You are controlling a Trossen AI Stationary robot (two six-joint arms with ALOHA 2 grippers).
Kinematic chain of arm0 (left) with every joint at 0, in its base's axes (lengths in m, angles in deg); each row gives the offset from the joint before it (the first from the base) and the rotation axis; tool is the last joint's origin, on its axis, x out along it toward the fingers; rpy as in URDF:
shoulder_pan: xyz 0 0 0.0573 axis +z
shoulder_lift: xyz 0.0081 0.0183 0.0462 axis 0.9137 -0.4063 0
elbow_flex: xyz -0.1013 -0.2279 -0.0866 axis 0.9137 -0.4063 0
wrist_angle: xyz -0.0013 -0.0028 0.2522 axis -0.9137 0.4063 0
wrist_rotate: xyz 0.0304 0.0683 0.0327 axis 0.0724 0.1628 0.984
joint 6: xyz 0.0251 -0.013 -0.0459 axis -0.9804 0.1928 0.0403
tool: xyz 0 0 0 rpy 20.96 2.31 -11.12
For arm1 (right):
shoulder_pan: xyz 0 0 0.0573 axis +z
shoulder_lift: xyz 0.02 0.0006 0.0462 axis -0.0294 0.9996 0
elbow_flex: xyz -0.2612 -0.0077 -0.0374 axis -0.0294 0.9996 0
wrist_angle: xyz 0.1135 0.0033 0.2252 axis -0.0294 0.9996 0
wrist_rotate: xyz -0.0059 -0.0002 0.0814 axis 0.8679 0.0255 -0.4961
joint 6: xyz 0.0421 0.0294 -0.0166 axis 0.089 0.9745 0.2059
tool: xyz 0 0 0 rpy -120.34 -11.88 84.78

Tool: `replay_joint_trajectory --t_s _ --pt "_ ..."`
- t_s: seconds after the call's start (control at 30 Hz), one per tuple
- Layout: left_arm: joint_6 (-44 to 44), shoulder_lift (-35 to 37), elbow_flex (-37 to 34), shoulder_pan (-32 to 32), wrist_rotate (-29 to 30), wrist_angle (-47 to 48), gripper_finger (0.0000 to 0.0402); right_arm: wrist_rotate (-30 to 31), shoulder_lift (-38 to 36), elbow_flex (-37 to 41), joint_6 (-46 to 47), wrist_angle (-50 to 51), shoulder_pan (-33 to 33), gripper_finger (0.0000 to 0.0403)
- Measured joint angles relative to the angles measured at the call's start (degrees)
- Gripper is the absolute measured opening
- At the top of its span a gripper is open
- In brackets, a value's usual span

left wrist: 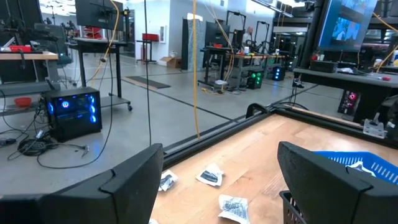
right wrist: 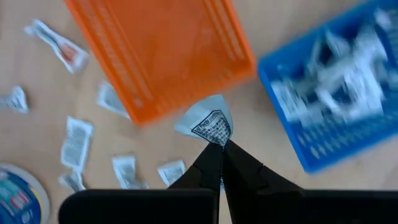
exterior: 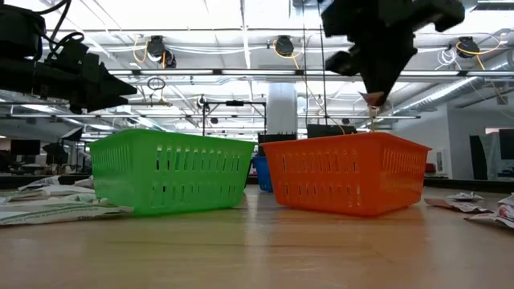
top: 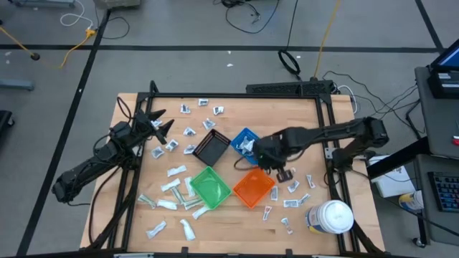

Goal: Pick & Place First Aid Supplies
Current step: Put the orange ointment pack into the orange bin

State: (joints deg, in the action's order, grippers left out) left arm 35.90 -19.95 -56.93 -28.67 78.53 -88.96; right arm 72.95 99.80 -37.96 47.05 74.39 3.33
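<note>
While a small white packet [right wrist: 208, 124] hangs pinched in the right gripper [right wrist: 219, 149], seemingly above the orange bin's [right wrist: 163, 53] edge for sorting, the left gripper [left wrist: 217, 180] waits spread apart over scattered packets.

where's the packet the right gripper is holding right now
The packet is pinched in the shut right gripper, held in the air by the far right edge of the orange bin, with the blue bin just beside it.
</note>
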Motion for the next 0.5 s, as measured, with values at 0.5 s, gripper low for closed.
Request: replay_joint_trajectory --t_s 0.5 --pt "0.0 0.0 0.01 0.0 0.0 -0.07 0.0324 0.07 14.25 -4.54 5.52 -11.33 8.95 0.0"
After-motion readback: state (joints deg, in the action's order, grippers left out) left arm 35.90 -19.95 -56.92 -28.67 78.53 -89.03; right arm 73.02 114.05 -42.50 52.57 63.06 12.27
